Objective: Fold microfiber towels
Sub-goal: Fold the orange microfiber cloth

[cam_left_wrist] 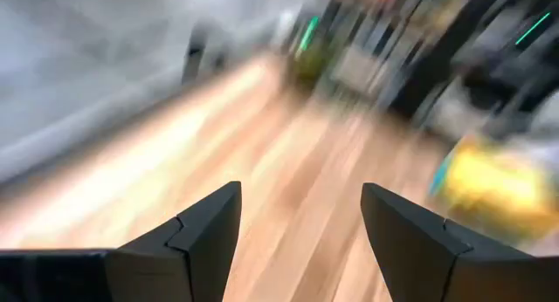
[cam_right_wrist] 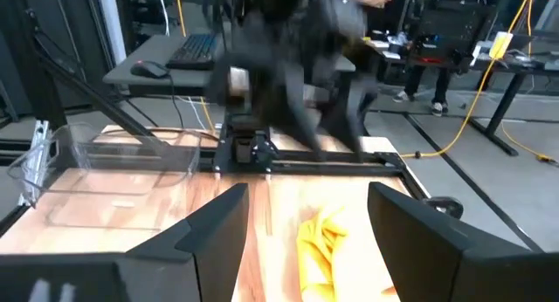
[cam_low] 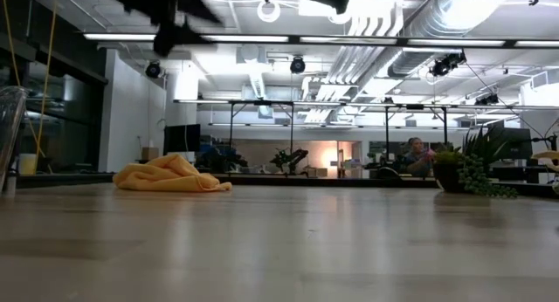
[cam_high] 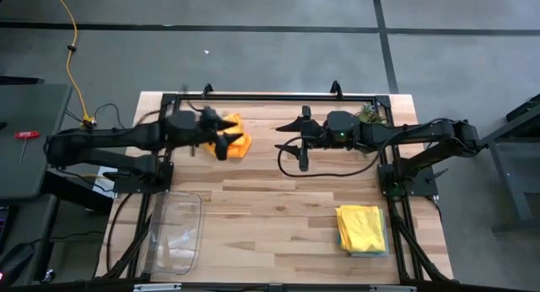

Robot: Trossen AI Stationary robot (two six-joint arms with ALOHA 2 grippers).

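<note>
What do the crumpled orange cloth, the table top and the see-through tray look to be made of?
Orange cloth: soft, matte fabric, probably microfiber; it slumps in rounded folds. Table top: light wood planks with visible grain and a slight sheen. Tray: clear, glossy plastic, seemingly; the wood shows through.

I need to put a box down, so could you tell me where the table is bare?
Bare wood spans the middle, between the clear tray and the folded towel stack. It is crowded along the far edge: crumpled orange towel, left gripper, right gripper, plant.
</note>
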